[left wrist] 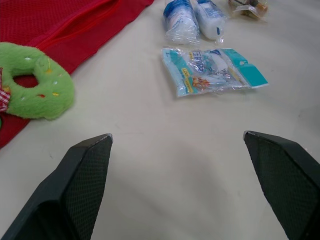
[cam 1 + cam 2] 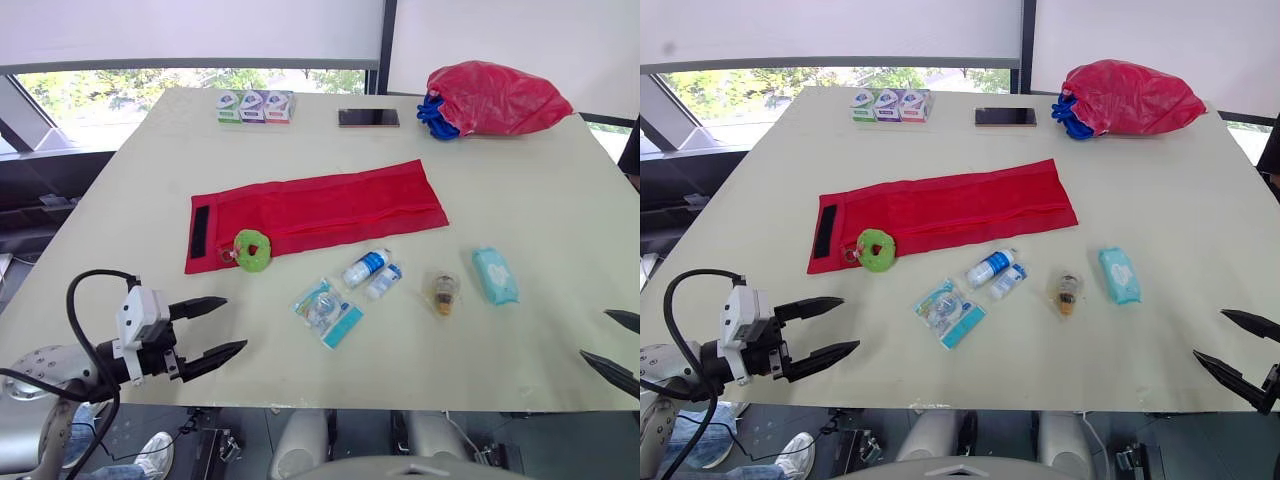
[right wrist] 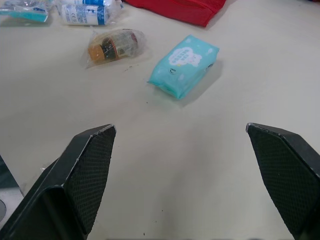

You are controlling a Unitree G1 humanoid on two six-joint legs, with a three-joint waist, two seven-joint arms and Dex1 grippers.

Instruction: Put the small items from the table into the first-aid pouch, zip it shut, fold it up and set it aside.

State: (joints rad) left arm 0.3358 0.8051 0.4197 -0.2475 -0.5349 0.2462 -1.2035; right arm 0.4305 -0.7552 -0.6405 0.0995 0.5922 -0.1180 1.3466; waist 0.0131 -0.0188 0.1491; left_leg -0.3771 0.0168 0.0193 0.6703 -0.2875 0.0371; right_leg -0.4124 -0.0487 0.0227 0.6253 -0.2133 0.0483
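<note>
First-aid pouch (image 2: 315, 210), red and unfolded, lies flat on the table (image 2: 520, 180). Left gripper (image 2: 235, 322), fingers spread, hovers at the near edge. Beyond it lie a clear packet (image 2: 328, 310), two small bottles (image 2: 372, 270) and a green plush ring (image 2: 252, 250) overlapping the pouch's near edge. Right gripper (image 2: 1209, 334), also spread, faces a teal tissue pack (image 2: 495, 275) and a wrapped jar (image 2: 441, 290).

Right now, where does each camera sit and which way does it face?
Left eye view: head, looking down over table; left tool shows, open.
Right eye view: beside it, same scene; right tool, open.
Left wrist view: looks along left tool toward green ring.
Right wrist view: looks along right tool toward wipes pack.
Both wrist views share the bagged vial.
</note>
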